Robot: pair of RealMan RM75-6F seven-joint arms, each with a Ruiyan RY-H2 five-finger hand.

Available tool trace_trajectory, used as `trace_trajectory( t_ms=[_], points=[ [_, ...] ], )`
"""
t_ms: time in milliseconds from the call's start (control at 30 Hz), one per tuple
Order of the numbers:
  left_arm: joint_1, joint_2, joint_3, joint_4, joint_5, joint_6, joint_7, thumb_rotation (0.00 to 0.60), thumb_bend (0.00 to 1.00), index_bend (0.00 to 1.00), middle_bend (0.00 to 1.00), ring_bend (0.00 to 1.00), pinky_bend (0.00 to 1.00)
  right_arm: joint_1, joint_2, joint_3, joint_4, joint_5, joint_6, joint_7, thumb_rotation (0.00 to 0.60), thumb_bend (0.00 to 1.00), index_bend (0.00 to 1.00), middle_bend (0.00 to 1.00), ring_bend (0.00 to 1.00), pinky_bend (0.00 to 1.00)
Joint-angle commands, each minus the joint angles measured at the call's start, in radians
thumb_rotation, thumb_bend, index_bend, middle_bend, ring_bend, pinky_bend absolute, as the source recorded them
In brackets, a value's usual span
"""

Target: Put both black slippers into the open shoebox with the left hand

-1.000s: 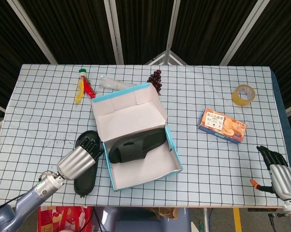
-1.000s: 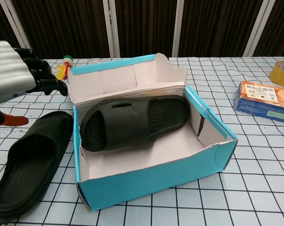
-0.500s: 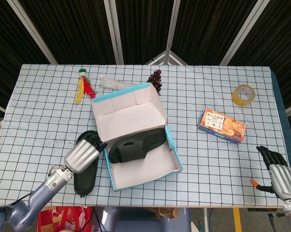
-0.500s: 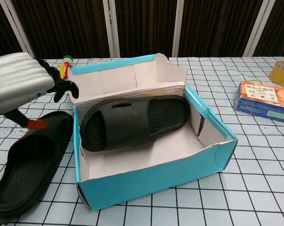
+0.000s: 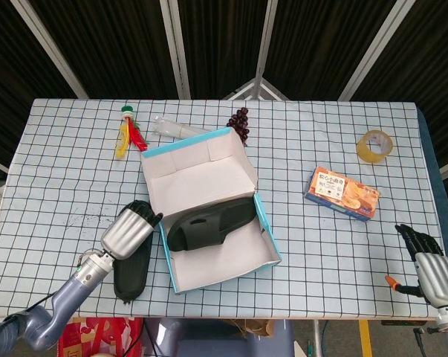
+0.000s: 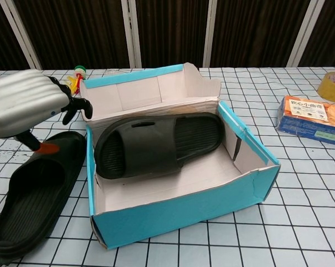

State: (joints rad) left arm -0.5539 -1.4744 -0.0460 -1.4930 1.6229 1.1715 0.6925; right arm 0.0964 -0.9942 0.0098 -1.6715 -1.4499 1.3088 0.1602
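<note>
While one slipper [image 6: 156, 146] is already seen inside the shoebox [image 6: 184, 214] | second slipper [image 6: 34, 194] is laid lengthwise outside its left wall | left hand [image 6: 28, 103] is held just above, empty, fingers loosely apart.

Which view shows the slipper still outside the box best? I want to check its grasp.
The chest view: the slipper on the table lies close and nearly whole beside the shoebox. In the head view it is small, partly under the left hand.

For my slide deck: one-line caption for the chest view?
Left hand hovers over the slipper on the table, the other slipper already in the open shoebox.
</note>
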Motion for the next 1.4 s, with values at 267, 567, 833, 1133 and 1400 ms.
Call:
trace_trajectory(
  t_ms=[267, 567, 833, 1133, 1400],
  points=[
    [-0.007, -0.033, -0.018, 0.055, -0.046, -0.016, -0.015, 0.600, 0.17, 0.33, 0.50, 0.39, 0.40, 0.001, 0.000, 0.000, 0.000, 0.002, -0.002, 0.001, 0.600, 0.22, 0.01, 0.07, 0.10, 0.07],
    [-0.038, -0.072, -0.035, 0.126, -0.024, 0.001, -0.037, 0.600, 0.17, 0.25, 0.42, 0.37, 0.40, 0.005, -0.001, 0.001, 0.001, 0.009, -0.012, -0.004, 0.600, 0.22, 0.01, 0.07, 0.10, 0.07],
    [-0.073, -0.094, -0.039, 0.185, 0.036, 0.034, -0.049, 0.600, 0.17, 0.20, 0.36, 0.32, 0.37, 0.004, 0.000, 0.001, -0.001, 0.010, -0.011, -0.003, 0.600, 0.22, 0.01, 0.07, 0.10, 0.07],
    [-0.085, -0.105, -0.040, 0.193, 0.016, 0.008, -0.012, 0.600, 0.17, 0.20, 0.36, 0.32, 0.36, 0.003, 0.004, 0.000, 0.000, 0.009, -0.012, 0.006, 0.600, 0.22, 0.01, 0.07, 0.10, 0.07],
    [-0.105, -0.120, -0.047, 0.217, 0.021, 0.008, -0.004, 0.600, 0.16, 0.20, 0.36, 0.31, 0.36, 0.004, 0.004, -0.002, -0.003, 0.009, -0.017, 0.002, 0.600, 0.22, 0.01, 0.07, 0.10, 0.07]
  ],
)
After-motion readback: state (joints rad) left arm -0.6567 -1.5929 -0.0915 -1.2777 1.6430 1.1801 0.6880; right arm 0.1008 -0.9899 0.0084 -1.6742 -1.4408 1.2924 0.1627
